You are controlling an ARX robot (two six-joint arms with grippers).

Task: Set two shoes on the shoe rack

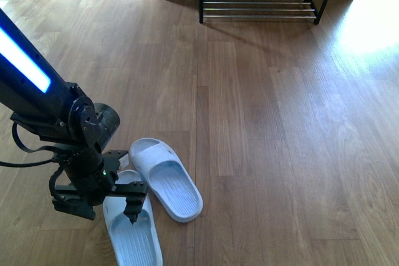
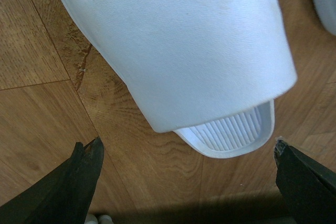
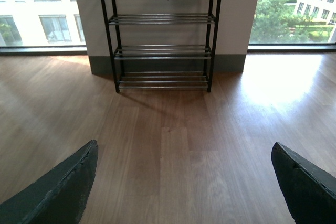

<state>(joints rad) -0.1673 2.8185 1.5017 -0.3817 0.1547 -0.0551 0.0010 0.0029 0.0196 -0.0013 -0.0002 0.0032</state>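
Left hand (image 1: 129, 202) over nearer pale blue slide (image 1: 138, 244), other slide (image 1: 169, 180) just beside, shoe rack (image 1: 259, 4) well apart

The left arm (image 1: 37, 85) slants down from the upper left of the front view, black, with a glowing blue-white light strip (image 1: 22, 60) along its upper side. Its wrist (image 1: 93, 123) bends so that the left hand (image 1: 124, 186) points steeply downward. A dark cable (image 1: 19, 147) loops beside the wrist, and a small green lamp (image 1: 104, 173) shines on the hand's body. In the left wrist view the two black fingers (image 2: 68, 187) stand wide apart, gripping nothing. The right hand (image 3: 184, 148) shows only in its own wrist view, held roughly level and facing forward, its jaws also spread wide with nothing between them.
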